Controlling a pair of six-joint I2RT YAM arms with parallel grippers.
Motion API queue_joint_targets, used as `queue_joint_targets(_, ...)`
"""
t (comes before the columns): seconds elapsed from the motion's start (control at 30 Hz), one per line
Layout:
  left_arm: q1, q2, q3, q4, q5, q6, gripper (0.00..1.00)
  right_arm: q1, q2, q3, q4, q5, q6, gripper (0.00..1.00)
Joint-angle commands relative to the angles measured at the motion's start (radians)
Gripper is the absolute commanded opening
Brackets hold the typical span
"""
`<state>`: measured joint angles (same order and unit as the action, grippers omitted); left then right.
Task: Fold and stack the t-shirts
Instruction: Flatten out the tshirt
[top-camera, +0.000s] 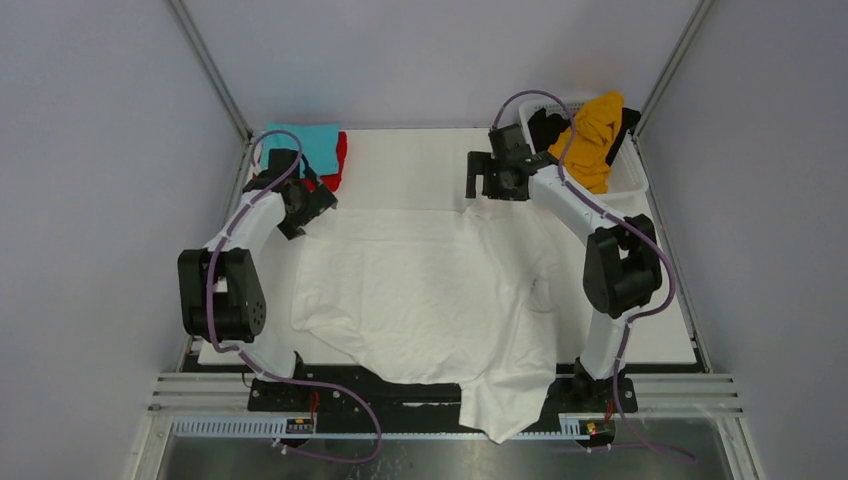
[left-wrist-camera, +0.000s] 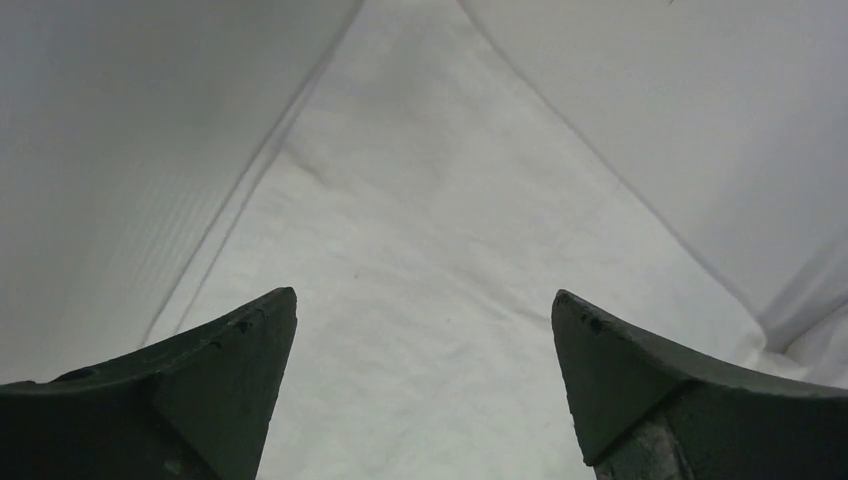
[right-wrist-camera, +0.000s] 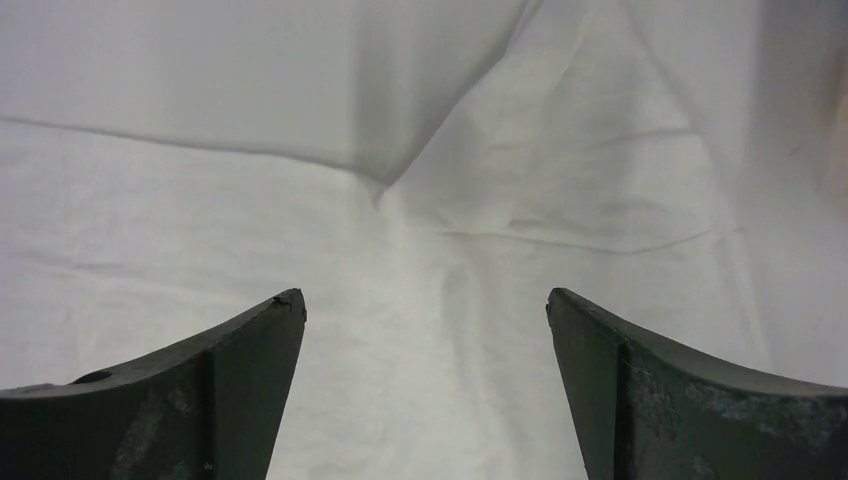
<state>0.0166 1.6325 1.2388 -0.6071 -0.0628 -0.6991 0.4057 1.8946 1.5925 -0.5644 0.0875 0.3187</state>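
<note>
A large white t-shirt (top-camera: 420, 290) lies spread over the middle of the table, one part hanging over the near edge. A folded teal shirt (top-camera: 305, 143) lies on a red one (top-camera: 339, 160) at the far left corner. An orange-yellow shirt (top-camera: 593, 135) and a black one (top-camera: 546, 127) hang in a basket at the far right. My left gripper (top-camera: 303, 205) is open and empty above the white shirt's far left part (left-wrist-camera: 420, 250). My right gripper (top-camera: 484, 178) is open and empty above the white shirt's far right edge (right-wrist-camera: 420, 240).
The white lattice basket (top-camera: 632, 180) stands at the far right corner, beside my right arm. The white table mat (top-camera: 400, 165) shows bare at the back between the two grippers. Metal frame posts and grey walls enclose the table.
</note>
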Motion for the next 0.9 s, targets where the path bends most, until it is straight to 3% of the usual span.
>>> queue_joint_targets(0.0, -0.011, 0.029, -0.073, 0.071, 0.086, 0.024, 0.99, -0.002, -0.008, -0.088, 0.091, -0.161, 0.077, 0.99)
queue_joint_targets(0.5, -0.010, 0.111, -0.134, 0.082, 0.067, 0.025, 0.99, -0.001, 0.168, -0.082, 0.140, -0.141, 0.198, 0.99)
queue_joint_targets(0.87, 0.000, 0.124, -0.128, 0.078, 0.072, 0.020, 0.99, 0.000, 0.244, -0.017, 0.403, -0.156, 0.405, 0.99)
